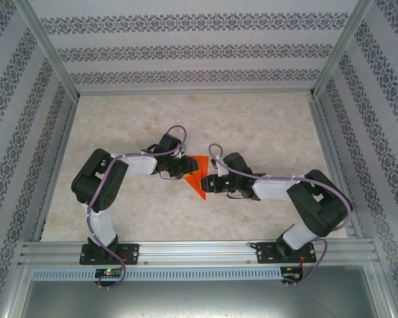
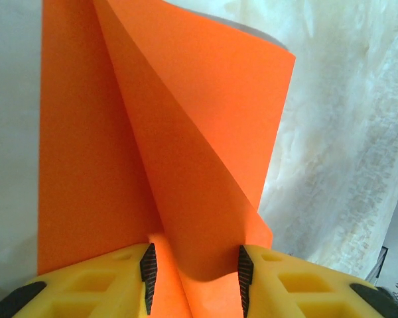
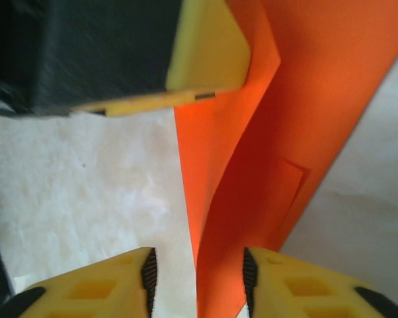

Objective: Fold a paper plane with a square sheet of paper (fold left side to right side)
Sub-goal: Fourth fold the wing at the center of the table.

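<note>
Here, the orange sheet [image 1: 196,173] lies partly folded in the middle of the worktop [image 1: 265,126], between both grippers.
The left gripper [image 2: 196,271] stands apart astride a raised flap [image 2: 186,165], probably steadying it for the fold; the right gripper [image 3: 198,275], also apart, has the sheet's edge between its jaws. The wrist views reveal the flap lifting and curling, where overhead it reads as a flat triangle.

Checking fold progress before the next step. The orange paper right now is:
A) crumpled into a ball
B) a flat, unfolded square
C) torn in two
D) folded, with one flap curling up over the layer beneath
D: the left wrist view shows the orange paper creased, with one flap curling up over the flat layer beneath it.
</note>
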